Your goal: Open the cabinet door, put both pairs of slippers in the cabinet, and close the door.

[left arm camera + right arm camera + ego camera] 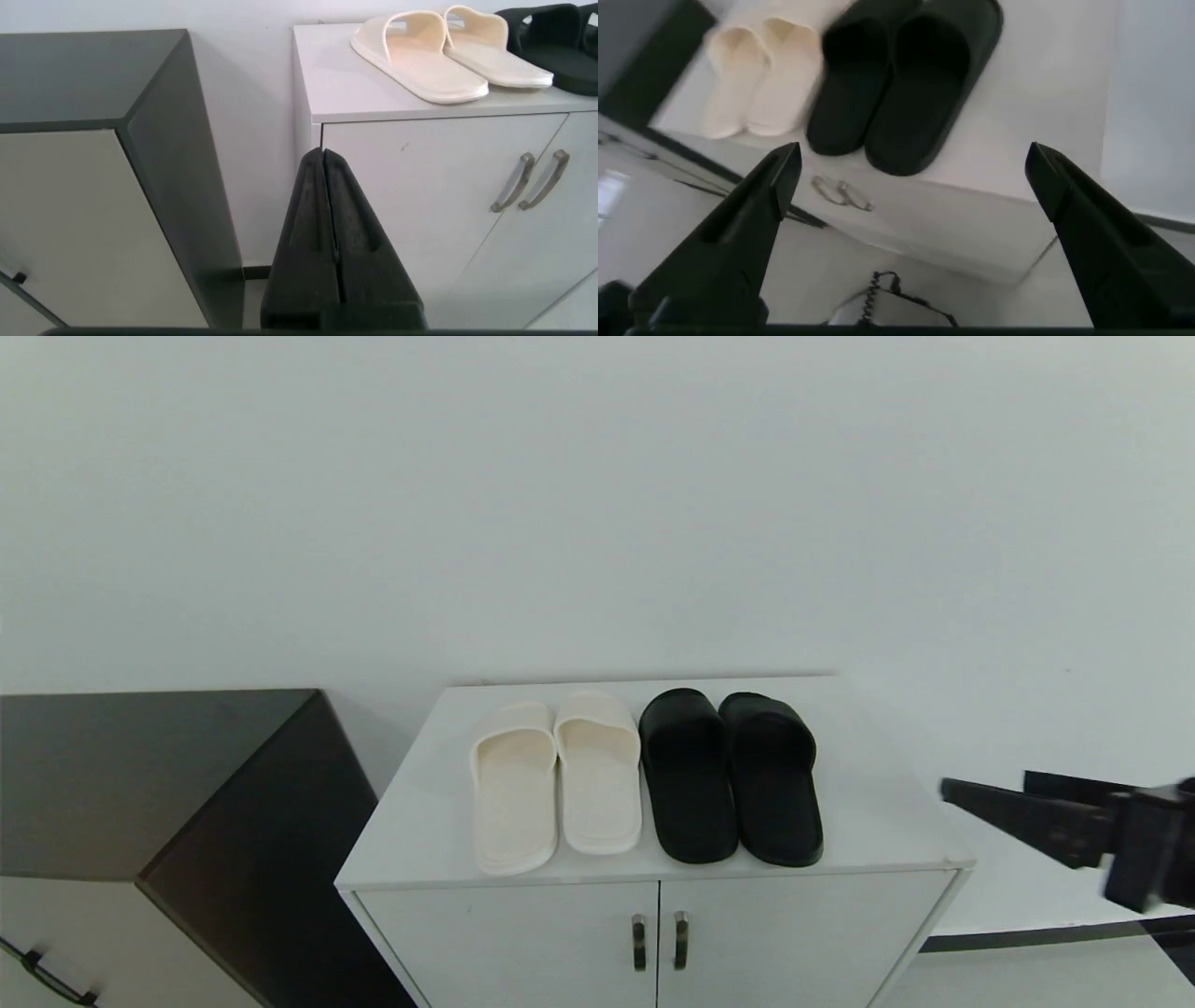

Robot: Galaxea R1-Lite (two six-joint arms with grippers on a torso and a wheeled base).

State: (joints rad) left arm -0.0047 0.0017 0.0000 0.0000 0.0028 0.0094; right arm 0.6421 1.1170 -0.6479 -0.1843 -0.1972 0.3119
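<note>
Atop cabinet, black slippers apart from right pincer.

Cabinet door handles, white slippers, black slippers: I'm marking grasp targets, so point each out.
cabinet door handles (pixel 639 942), head view, left door's handle bar.
white slippers (pixel 598 793), head view, footbed of the slipper beside the black pair.
black slippers (pixel 689 803), head view, footbed of the slipper beside the white pair.

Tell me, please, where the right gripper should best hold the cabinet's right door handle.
I would grip the right handle at mid-bar, coming straight from the front with the open right gripper straddling it sideways. It is an upright bar bowed off the door, so there is likely a gap behind it.
</note>
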